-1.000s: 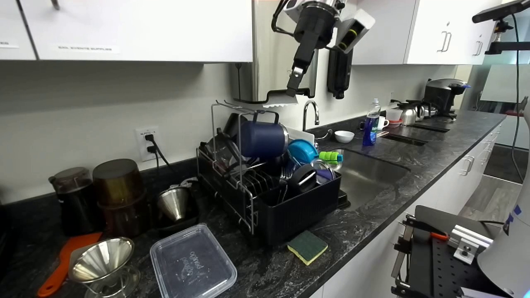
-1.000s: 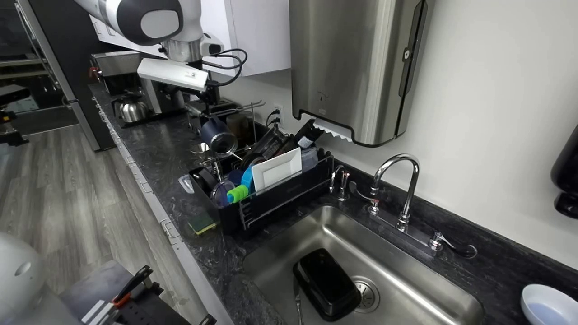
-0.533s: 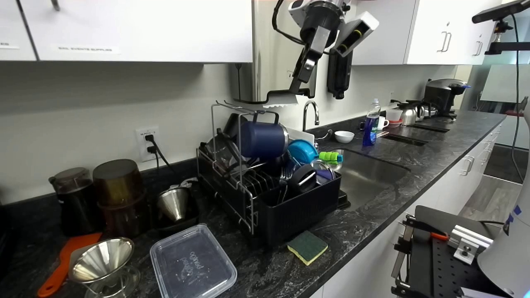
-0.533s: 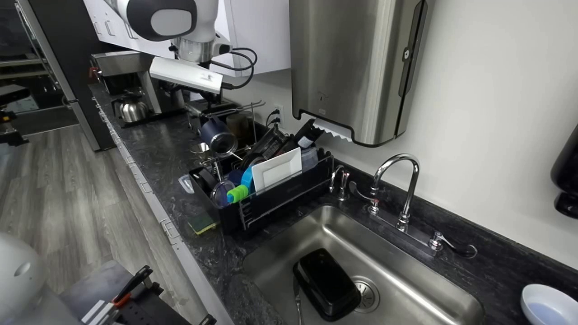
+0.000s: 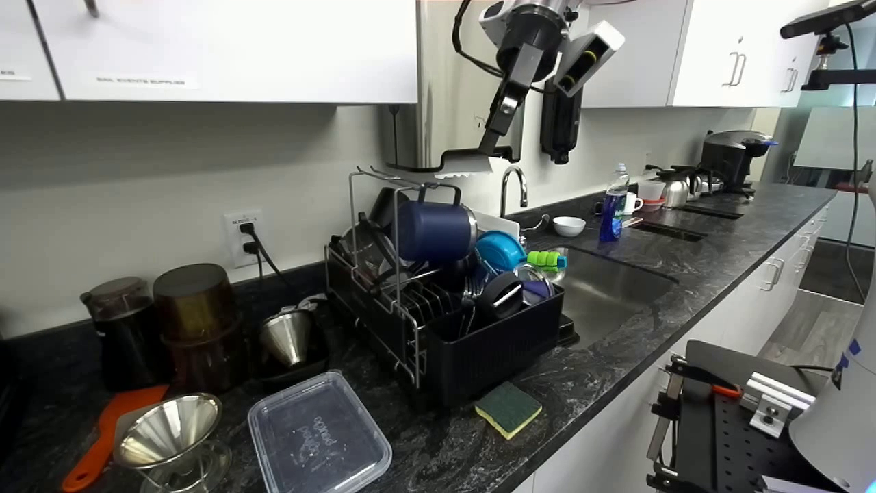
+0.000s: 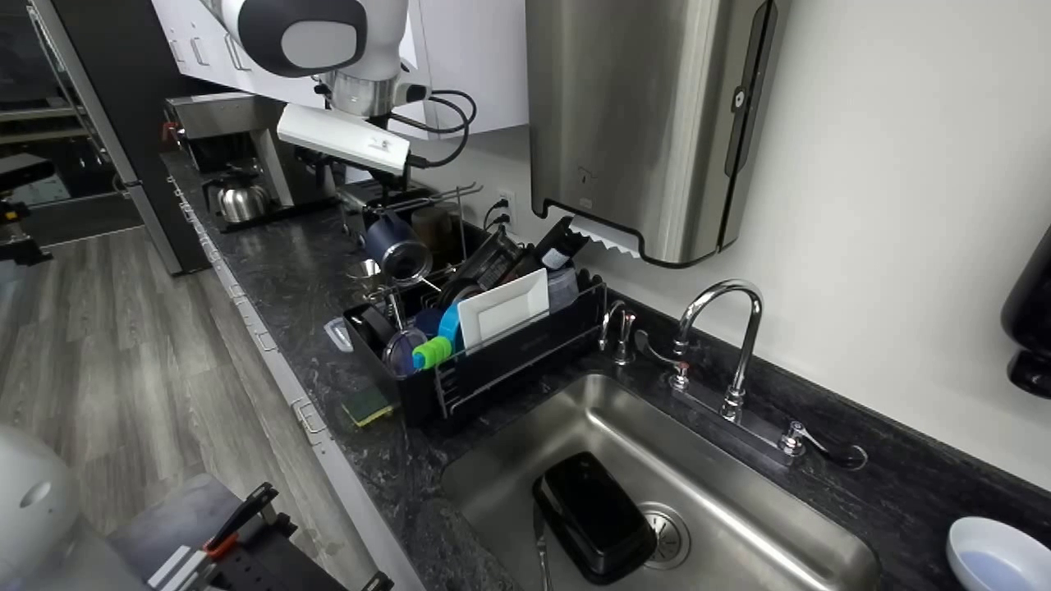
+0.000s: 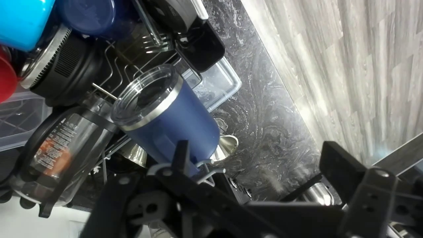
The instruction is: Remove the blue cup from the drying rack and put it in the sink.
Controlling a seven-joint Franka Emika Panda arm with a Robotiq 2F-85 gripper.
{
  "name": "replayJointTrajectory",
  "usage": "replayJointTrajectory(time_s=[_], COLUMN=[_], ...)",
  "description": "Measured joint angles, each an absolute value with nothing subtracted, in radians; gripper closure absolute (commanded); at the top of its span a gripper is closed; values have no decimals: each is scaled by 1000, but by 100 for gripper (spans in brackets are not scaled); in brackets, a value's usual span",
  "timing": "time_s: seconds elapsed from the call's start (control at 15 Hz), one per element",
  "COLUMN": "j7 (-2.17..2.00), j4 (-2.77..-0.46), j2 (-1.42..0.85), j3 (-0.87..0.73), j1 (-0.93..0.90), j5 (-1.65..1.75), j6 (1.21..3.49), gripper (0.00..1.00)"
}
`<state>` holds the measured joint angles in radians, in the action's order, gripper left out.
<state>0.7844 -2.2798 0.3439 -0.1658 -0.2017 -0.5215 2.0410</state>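
Note:
A navy blue cup with a steel rim and clear lid lies tilted on its side, high on the wire frame of the black drying rack. The cup also shows in an exterior view and the wrist view. My gripper is above the rack, apart from the cup. In the wrist view its fingers are wide apart with nothing between them; one finger overlaps the cup's base end in the picture. The steel sink is beside the rack. In an exterior view the fingertips are mostly hidden.
A paper towel dispenser hangs on the wall near the arm. A white plate and a light blue bowl stand in the rack. The sink holds a black container; a faucet arches behind it. A sponge lies in front.
My arm has moved a little to the right in both exterior views and slightly upward, and the gripper has turned. Most of this came in the earlier half second. The cup has not moved.

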Motion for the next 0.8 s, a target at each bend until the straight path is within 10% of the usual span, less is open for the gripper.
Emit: replayJointTrajectory(time_s=[0.8], j7=[1233], j4=[-2346], j2=[324], j3=[-237], j1=[-140], j5=[-824], j6=[2022], gripper=[0])
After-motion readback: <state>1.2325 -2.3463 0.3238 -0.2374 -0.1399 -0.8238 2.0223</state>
